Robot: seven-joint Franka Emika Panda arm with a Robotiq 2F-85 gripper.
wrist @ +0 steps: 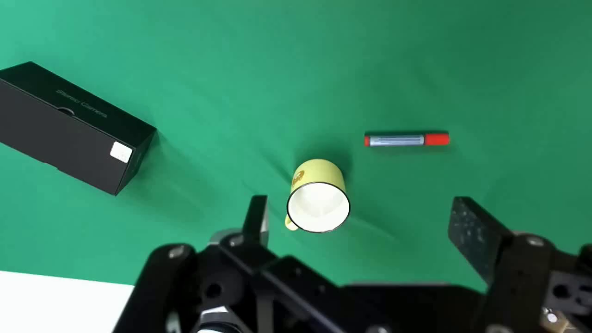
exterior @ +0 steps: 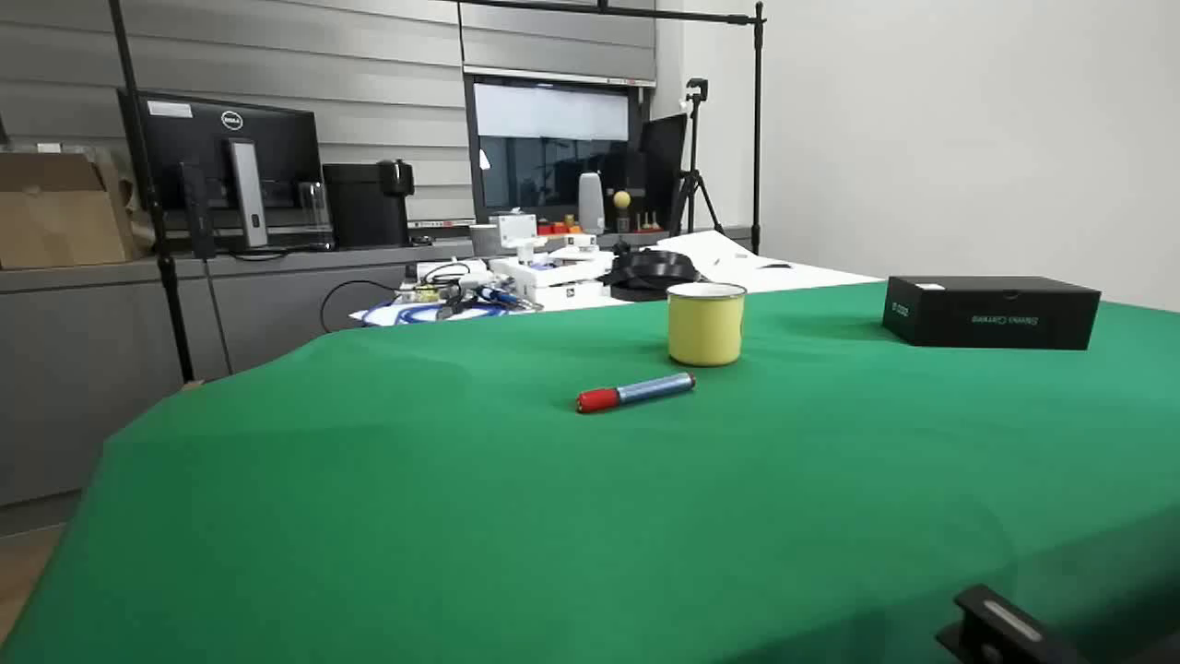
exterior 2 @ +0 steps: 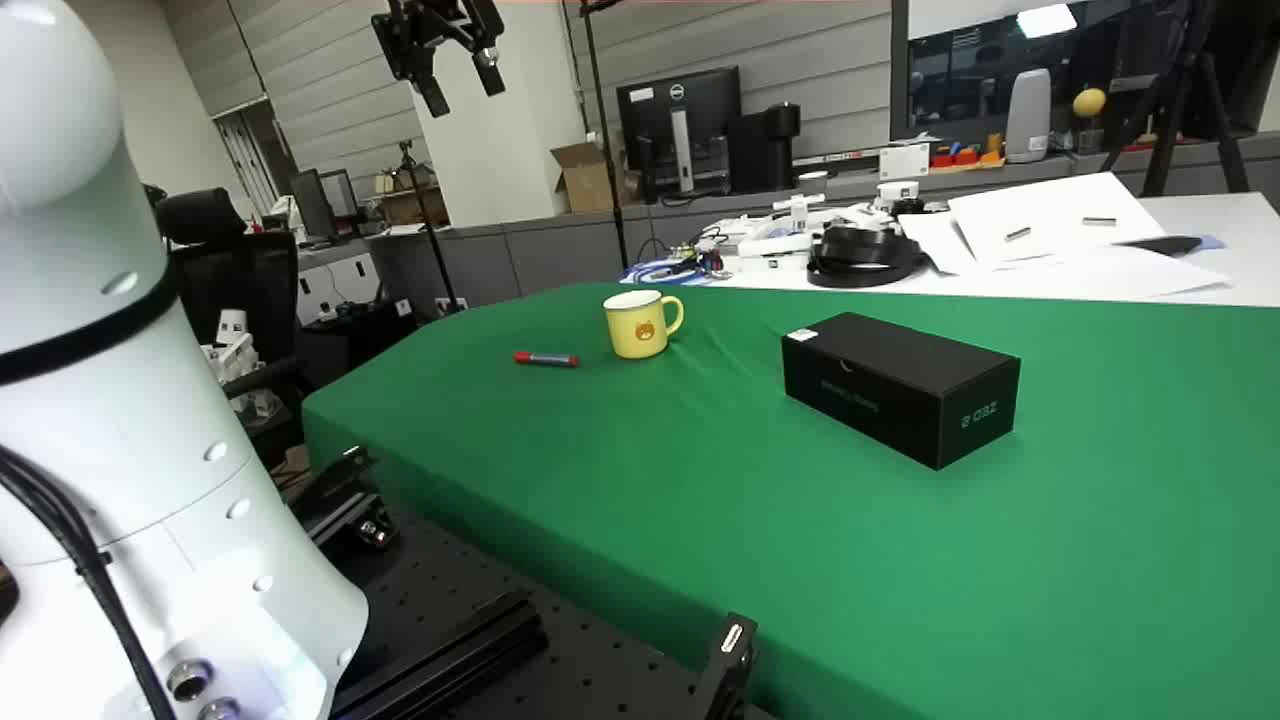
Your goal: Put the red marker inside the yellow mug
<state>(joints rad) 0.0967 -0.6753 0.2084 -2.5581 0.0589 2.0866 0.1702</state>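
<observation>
The short, thin red marker with a bluish-grey barrel lies flat on the draped green cloth, near but not touching the upright, cylindrical pale yellow mug with a dark rim. The black 2-fingered gripper hangs above, spread wide and holding nothing; how high it hangs is hard to judge from the wrist view. There, its spread runs roughly along the marker's length, so a squeeze without a turn would probably push at the 2 ends – and a round barrel may skid or roll away. The mug stands near: a descent this wide, slightly off line, could clip its side and tip it. Placing has its own trap – the marker looks longer than the mouth is wide, so carried level it would likely catch across the rim or drop outside.
</observation>
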